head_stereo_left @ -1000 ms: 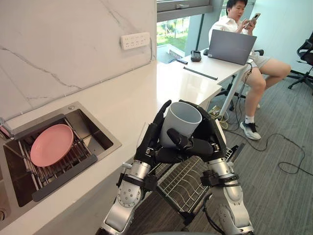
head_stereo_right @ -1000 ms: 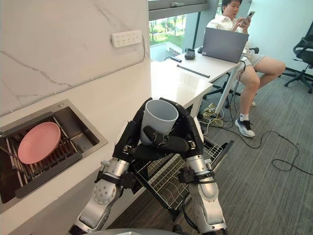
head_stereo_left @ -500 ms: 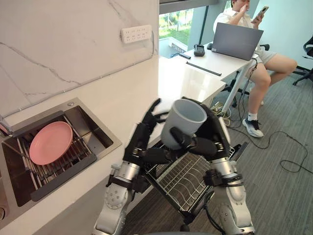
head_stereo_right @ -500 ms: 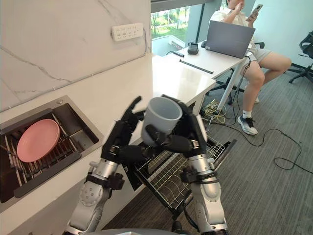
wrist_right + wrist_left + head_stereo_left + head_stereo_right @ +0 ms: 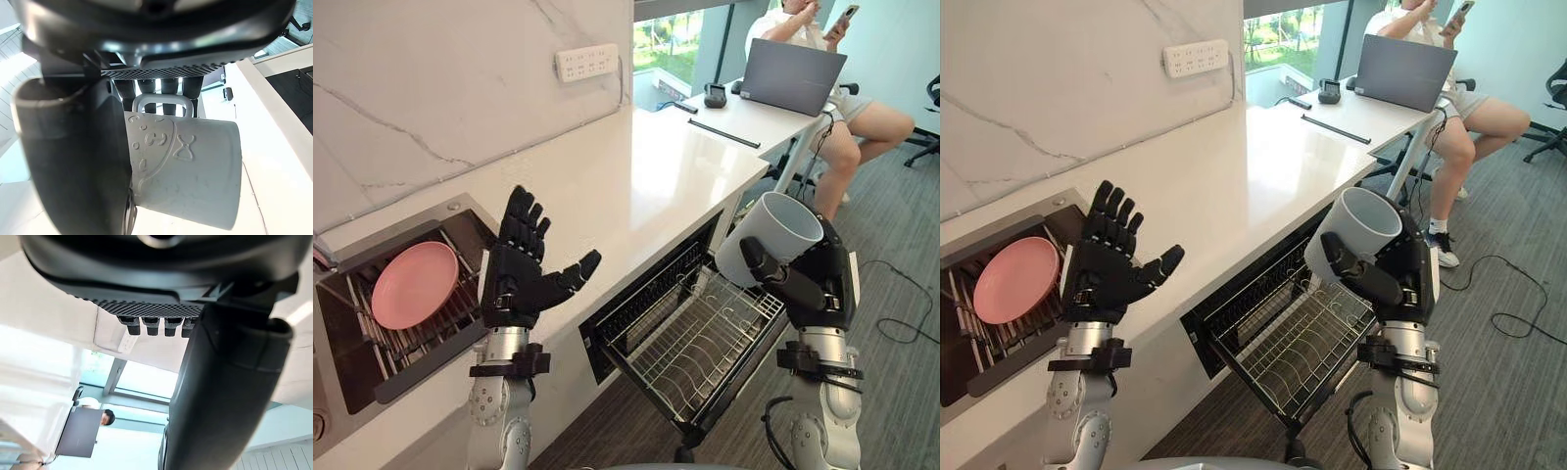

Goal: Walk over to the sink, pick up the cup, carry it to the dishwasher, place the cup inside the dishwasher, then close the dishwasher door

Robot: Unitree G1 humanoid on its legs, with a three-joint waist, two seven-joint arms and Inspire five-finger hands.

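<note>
In the left eye view, my right hand (image 5: 815, 286) is wrapped tight round the grey cup (image 5: 771, 233) and holds it tipped in the air above the pulled-out dishwasher rack (image 5: 690, 343). My left hand (image 5: 517, 279) is up by the edge of the table (image 5: 636, 176), fingers spread wide, with nothing in it. I think the cup could slip, because one hand alone holds it and it leans. If it drops, it could bang the wires or bounce to the floor. In the right eye view, the cup looks to hang near the rack's far edge. If I lower it straight down, it might miss the wires. The left wrist view shows the thumb standing away from the straight fingers, and far off a person (image 5: 105, 417) at a laptop (image 5: 80, 431). The right wrist view shows what the eyes cannot: the cup's handle (image 5: 161, 99) sits by my fingers, and my thumb presses the cup's side.
</note>
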